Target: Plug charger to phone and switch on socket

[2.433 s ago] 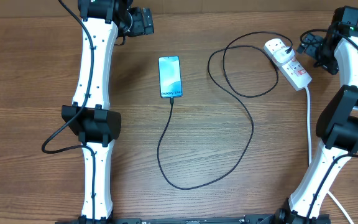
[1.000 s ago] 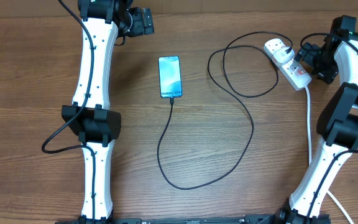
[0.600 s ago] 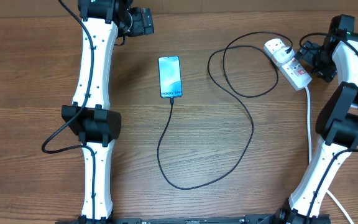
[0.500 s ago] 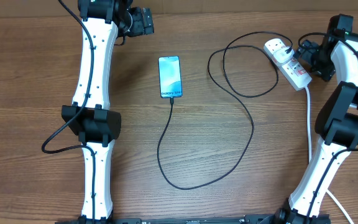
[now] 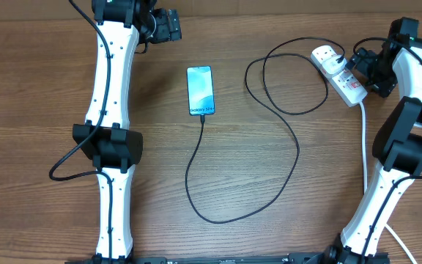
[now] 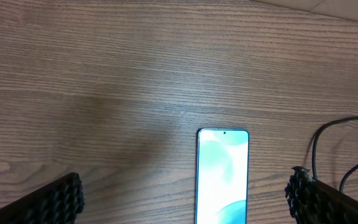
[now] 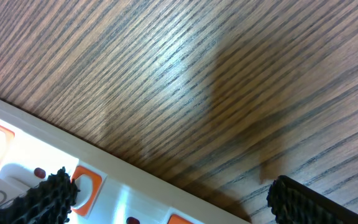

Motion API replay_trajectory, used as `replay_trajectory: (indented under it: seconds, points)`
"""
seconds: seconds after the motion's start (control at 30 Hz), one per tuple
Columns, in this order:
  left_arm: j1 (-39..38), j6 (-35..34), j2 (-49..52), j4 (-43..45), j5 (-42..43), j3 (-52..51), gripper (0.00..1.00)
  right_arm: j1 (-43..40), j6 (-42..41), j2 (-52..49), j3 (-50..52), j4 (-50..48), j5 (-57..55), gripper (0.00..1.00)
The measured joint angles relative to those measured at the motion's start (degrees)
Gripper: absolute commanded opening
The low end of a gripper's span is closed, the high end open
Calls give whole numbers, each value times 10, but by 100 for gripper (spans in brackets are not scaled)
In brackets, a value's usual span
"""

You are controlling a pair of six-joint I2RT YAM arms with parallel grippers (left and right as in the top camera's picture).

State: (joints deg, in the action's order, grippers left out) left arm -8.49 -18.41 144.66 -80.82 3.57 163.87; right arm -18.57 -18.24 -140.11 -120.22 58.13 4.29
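Observation:
The phone (image 5: pixel 201 90) lies flat, screen up, at mid-table; the left wrist view catches its far end (image 6: pixel 222 177). The charger (image 5: pixel 296 158), a thin black cable, meets the phone's near end and loops right up to a plug on the socket (image 5: pixel 339 74). My left gripper (image 5: pixel 168 26) hangs open at the far left, away from the phone; seen from the wrist, the left gripper (image 6: pixel 185 190) has nothing between its fingers. My right gripper (image 5: pixel 363 68) is open at the socket's right side. In its wrist view the right gripper (image 7: pixel 173 196) straddles the socket's edge (image 7: pixel 138 186), one finger (image 7: pixel 42 199) over an orange switch (image 7: pixel 87 186).
A thick white cord (image 5: pixel 364 147) runs from the socket down the right side beside the right arm. The left arm's black cable (image 5: pixel 68 167) loops at the left. The charger's loop (image 5: pixel 218 213) spreads across the middle of the wooden table (image 5: pixel 42 95).
The right gripper has come down at the socket's side and has barely shifted since. The left arm, phone and cable have not moved.

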Motion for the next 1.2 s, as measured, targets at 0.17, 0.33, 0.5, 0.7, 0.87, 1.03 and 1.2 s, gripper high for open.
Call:
replay_trajectory:
  seconds: [0.17,0.33,0.5,0.7,0.87,1.03,1.2]
  points:
    - [0,0,0,0,0,0,100,-1,1,0,-1,6,9,100]
    - [0,0,0,0,0,0,100,-1,2,7,23,-22,8,100]
    - [0,0,0,0,0,0,100,-1,2,10,24,-7,15,100]
    - [0,0,0,0,0,0,100,-1,8,13,27,25,44,100]
    - [0,0,0,0,0,0,100,0,7,22,33,46,47,100]
    - [0,0,0,0,0,0,100,6,3,131,58,131,49,100]
    - [0,0,0,1,0,0,100,21,2,308,57,227,49,100]
